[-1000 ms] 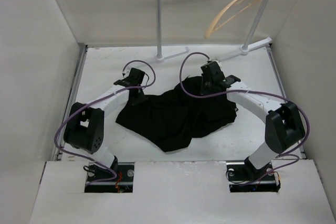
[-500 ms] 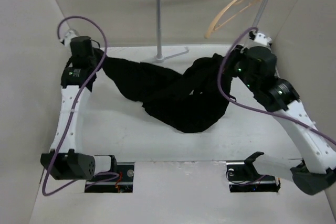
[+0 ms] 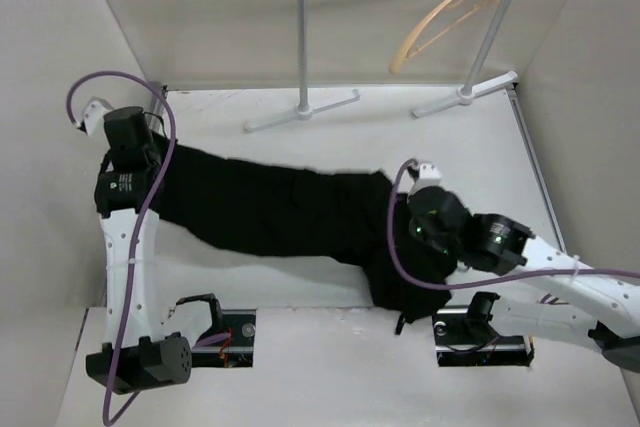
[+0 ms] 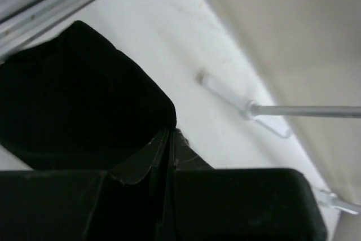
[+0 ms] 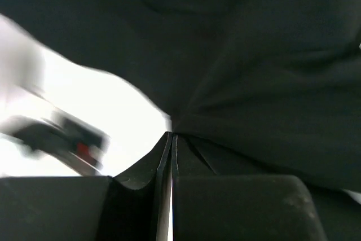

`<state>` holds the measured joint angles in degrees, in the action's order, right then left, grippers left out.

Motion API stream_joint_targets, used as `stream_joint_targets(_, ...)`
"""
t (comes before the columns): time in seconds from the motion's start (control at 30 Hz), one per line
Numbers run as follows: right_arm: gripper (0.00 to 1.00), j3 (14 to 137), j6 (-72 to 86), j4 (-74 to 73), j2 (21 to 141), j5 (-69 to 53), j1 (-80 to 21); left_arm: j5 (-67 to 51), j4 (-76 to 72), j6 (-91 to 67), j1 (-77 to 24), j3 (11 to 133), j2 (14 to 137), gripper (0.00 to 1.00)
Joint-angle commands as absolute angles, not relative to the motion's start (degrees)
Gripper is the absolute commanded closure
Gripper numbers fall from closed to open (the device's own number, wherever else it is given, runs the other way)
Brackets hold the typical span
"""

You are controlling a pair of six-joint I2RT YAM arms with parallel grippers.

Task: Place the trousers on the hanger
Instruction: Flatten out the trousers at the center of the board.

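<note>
Left gripper and right gripper clamped on soft black trousers, stretched long

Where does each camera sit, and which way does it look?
Top external: high behind the arms, looking down; shows both arms, the trousers, the hanger.
Left wrist: on the left arm, facing past the left end effector toward the rail stand.
Right wrist: on the right arm, facing past the right end effector into black cloth.
Shared: all show the trousers.
</note>
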<state>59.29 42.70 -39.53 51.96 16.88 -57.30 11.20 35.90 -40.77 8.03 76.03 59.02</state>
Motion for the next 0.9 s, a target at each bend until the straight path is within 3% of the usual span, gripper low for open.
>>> stream_joint_targets(0.0,0.96,55.3,49.6,-43.1,48.3,20.3,-58.5,12.1,36.3,-41.6,8.4,70.1,59.3,0.98)
stream_joint_targets(0.2,0.96,54.1,46.8,-43.9,43.9,16.7,-43.9,11.8,35.0,-42.5,8.2,68.6,61.0,0.98)
stream_joint_targets(0.33,0.91,47.9,49.0,-46.9,43.2,13.5,-41.7,12.1,35.0,-42.3,7.9,66.4,61.3,0.98)
stream_joint_targets(0.4,0.79,43.0,51.9,-47.4,43.8,9.5,-44.7,12.1,35.0,-42.5,8.1,61.9,60.2,0.98)
stream_joint_targets(0.5,0.47,41.4,52.0,-48.6,43.2,8.9,-49.6,12.5,35.2,-43.9,9.3,56.1,58.0,0.98)
stream_joint_targets(0.57,0.28,44.3,50.3,-49.5,40.9,14.0,-46.9,13.2,35.2,-44.6,10.1,54.1,57.2,0.98)
stream_joint_targets(0.6,0.23,46.0,48.3,-48.9,40.3,16.1,-43.5,13.8,35.2,-45.0,10.4,54.0,57.3,0.98)
stream_joint_targets(0.63,0.22,47.4,46.2,-47.4,40.4,17.2,-38.9,14.3,35.2,-45.3,10.6,54.1,57.7,0.98)
stream_joint_targets(0.7,0.3,48.3,44.0,-43.6,42.0,16.9,-28.3,14.5,35.0,-46.3,10.7,55.1,59.0,0.98)
stream_joint_targets(0.87,0.66,41.1,45.6,-35.9,49.3,17.3,-8.0,14.7,32.8,-50.3,10.3,55.6,62.2,0.98)
